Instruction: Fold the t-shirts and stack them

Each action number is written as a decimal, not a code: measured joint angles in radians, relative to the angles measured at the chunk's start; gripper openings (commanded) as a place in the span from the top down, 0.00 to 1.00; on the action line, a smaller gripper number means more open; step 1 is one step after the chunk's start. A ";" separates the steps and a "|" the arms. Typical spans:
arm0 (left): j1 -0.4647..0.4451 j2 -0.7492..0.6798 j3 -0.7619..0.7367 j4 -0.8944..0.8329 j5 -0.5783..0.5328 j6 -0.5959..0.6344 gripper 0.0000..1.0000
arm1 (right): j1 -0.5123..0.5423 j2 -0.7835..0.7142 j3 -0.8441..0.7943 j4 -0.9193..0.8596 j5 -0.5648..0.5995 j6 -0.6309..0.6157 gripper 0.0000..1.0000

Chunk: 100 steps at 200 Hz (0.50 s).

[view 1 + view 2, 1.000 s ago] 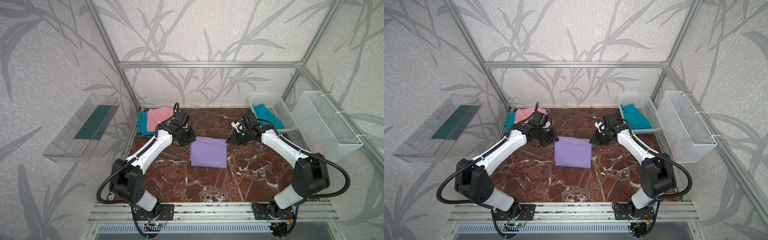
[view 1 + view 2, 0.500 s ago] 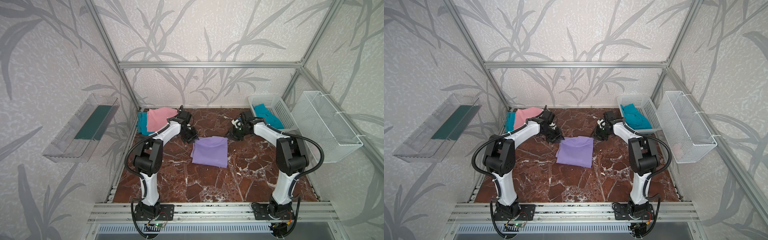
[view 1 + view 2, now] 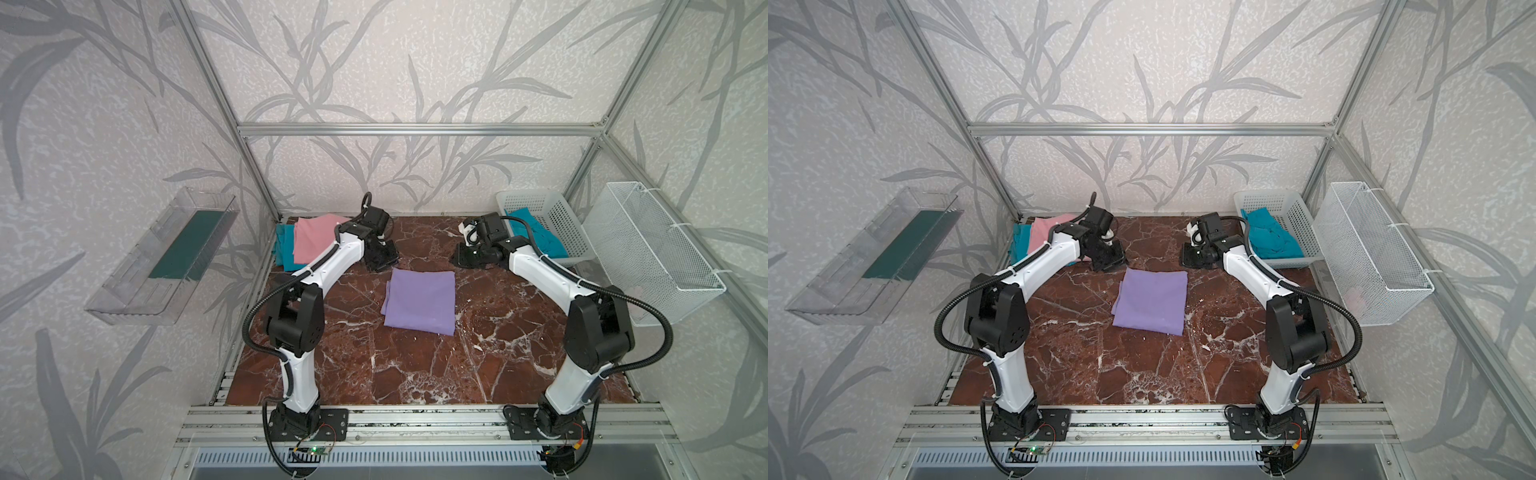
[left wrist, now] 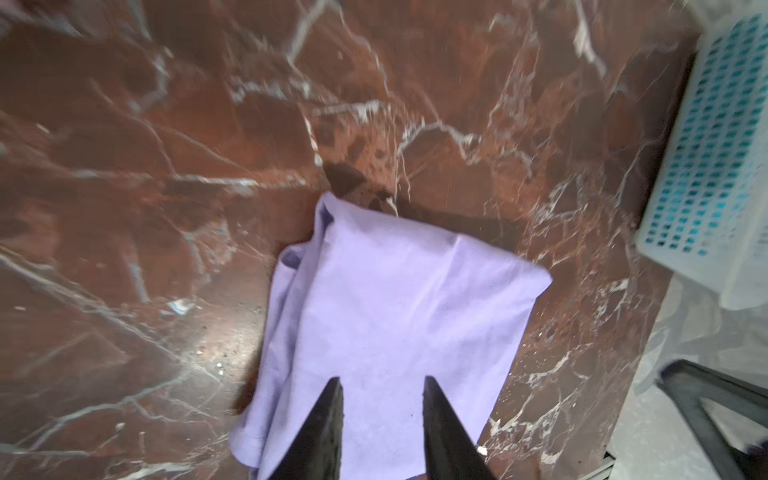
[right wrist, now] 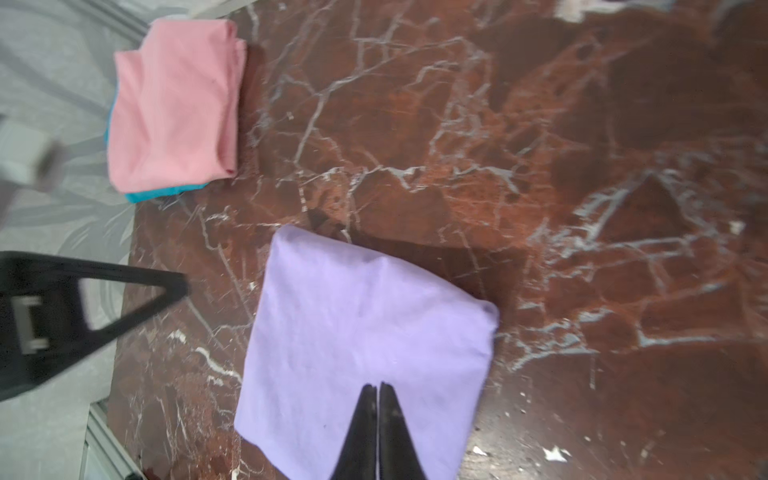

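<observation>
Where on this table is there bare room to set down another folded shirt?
Widest bare marble table: the front strip, between the lavender shirt and the front rail. A smaller patch lies at the back middle, between the pink shirt pile and the white basket. Crowded: beside the lavender shirt's far corners, where the left gripper and right gripper sit.

Soft, even light, faint shadows, a dull sheen on the marble tabletop (image 4: 199,349), and both wrist views blurred toward their edges.
</observation>
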<state>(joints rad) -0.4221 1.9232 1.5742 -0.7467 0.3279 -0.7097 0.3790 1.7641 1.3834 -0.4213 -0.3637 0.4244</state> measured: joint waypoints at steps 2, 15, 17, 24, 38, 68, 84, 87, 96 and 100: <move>-0.006 0.000 -0.011 0.004 0.001 0.000 0.66 | 0.003 0.001 -0.003 0.004 -0.005 0.000 0.96; -0.041 0.006 -0.074 0.019 0.015 -0.011 0.64 | 0.010 0.023 -0.030 0.022 -0.020 0.000 0.96; -0.046 0.008 -0.082 0.021 0.017 -0.013 0.64 | 0.010 0.028 -0.035 0.024 -0.021 0.000 0.96; -0.057 0.012 -0.107 0.029 0.022 -0.019 0.64 | 0.008 0.049 -0.047 0.031 -0.023 -0.001 0.96; -0.060 0.020 -0.150 0.051 0.021 -0.024 0.64 | 0.000 0.106 -0.057 0.033 -0.032 -0.007 0.96; -0.012 0.041 -0.196 0.090 0.005 -0.024 0.66 | -0.014 0.243 -0.038 0.039 -0.061 -0.028 0.96; 0.015 0.045 -0.224 0.111 -0.002 -0.024 0.66 | -0.020 0.304 -0.002 0.042 -0.074 -0.038 0.95; 0.020 0.045 -0.230 0.115 -0.003 -0.024 0.66 | -0.022 0.315 0.007 0.042 -0.079 -0.041 0.95; 0.032 0.045 -0.241 0.124 0.001 -0.024 0.66 | -0.025 0.345 0.045 0.043 -0.095 -0.049 0.95; 0.035 0.044 -0.242 0.126 0.002 -0.023 0.66 | -0.026 0.357 0.060 0.044 -0.104 -0.052 0.95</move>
<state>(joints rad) -0.3870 1.9671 1.3323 -0.6209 0.3294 -0.7330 0.3531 2.1208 1.4429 -0.3771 -0.4675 0.3725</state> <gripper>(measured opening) 0.339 0.051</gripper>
